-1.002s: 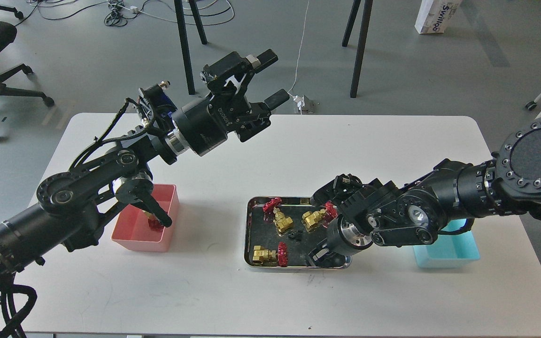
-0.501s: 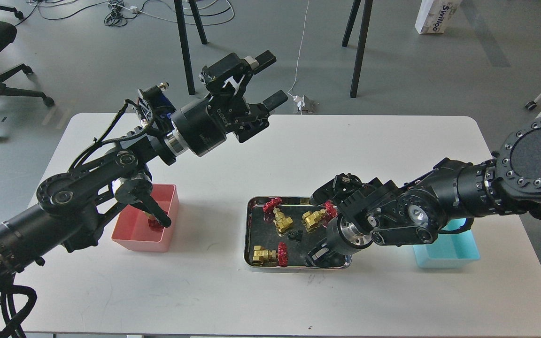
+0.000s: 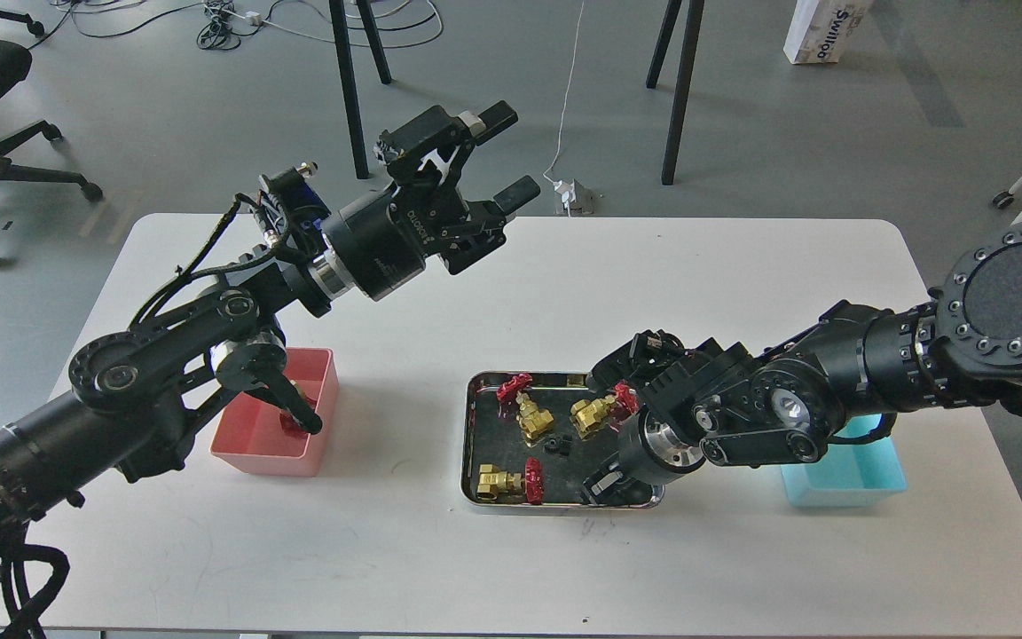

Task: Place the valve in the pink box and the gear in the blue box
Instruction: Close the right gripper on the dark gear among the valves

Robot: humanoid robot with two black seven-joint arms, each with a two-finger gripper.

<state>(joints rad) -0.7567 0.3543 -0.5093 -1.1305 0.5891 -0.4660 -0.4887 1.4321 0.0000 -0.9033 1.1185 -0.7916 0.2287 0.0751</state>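
The right tool (image 3: 607,486) is dipping into the near right corner of the shiny steel tray (image 3: 470,417); it is dark and end-on, so I cannot tell its state. A tiny black gear (image 3: 557,446) is lying just beside it among three brass valves (image 3: 532,419) with red handwheels. On slick metal the gear could skid or be missed. The left tool (image 3: 504,153) is hanging spread and empty above the white table (image 3: 440,550). A fourth valve is sitting in the matte pink box (image 3: 249,461); the cyan blue box (image 3: 839,490) is waiting behind the right arm.
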